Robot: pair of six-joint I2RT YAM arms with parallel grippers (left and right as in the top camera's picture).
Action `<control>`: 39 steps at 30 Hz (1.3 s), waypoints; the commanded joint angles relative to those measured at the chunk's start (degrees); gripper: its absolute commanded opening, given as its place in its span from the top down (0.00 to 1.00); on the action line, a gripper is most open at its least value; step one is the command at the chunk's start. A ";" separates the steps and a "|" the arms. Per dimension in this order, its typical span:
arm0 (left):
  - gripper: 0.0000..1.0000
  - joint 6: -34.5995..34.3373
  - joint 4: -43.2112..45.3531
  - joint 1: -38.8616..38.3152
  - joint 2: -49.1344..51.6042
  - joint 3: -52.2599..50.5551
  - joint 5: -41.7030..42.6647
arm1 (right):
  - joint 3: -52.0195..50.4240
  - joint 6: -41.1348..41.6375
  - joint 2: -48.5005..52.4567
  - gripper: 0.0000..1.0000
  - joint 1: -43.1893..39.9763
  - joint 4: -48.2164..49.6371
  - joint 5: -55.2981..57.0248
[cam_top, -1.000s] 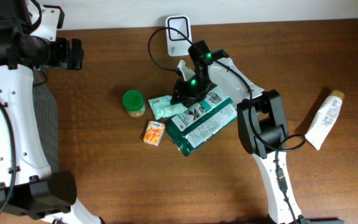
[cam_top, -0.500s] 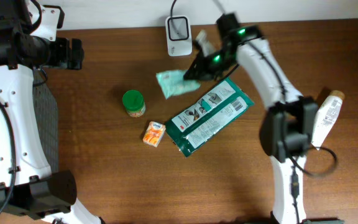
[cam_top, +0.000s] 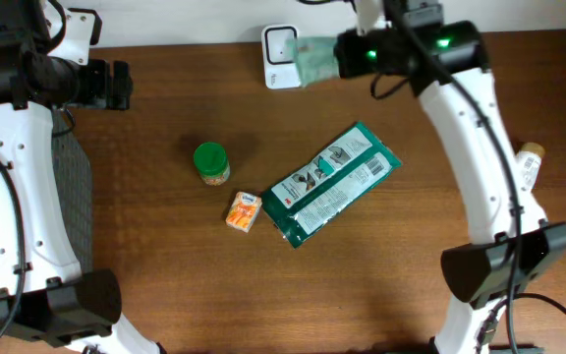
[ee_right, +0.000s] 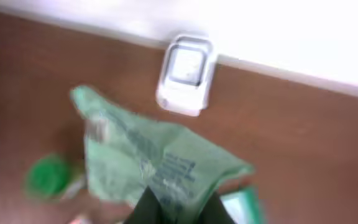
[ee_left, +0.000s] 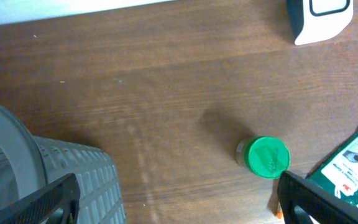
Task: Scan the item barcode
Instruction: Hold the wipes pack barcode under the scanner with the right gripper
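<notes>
Lifted from the table, pale green packet hangs beside scanner, right fingers gripping it.

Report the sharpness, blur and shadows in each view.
Overhead: sharp, evenly lit; the pale green packet in the right gripper looks slightly smeared. Left wrist: crisp; the green-lidded jar casts a soft shadow up-left. Right wrist: blurred throughout, packet print unreadable, white barcode scanner hazy, background washed out.
</notes>
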 commanded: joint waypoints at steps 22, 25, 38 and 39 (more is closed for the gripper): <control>0.01 0.50 0.07 0.37 -0.22 0.35 0.63 | 0.83 -59.45 28.33 0.96 8.09 57.24 29.62; 0.01 0.50 0.07 0.37 -0.22 0.35 0.63 | 0.83 -59.41 28.33 0.96 8.09 57.27 29.64; 0.01 0.50 0.04 0.37 -0.22 0.35 0.66 | 0.83 -15.96 9.92 0.96 7.37 33.88 16.55; 0.01 0.50 0.07 0.37 -0.22 0.37 0.63 | 0.83 -9.49 6.56 0.96 6.82 28.61 12.61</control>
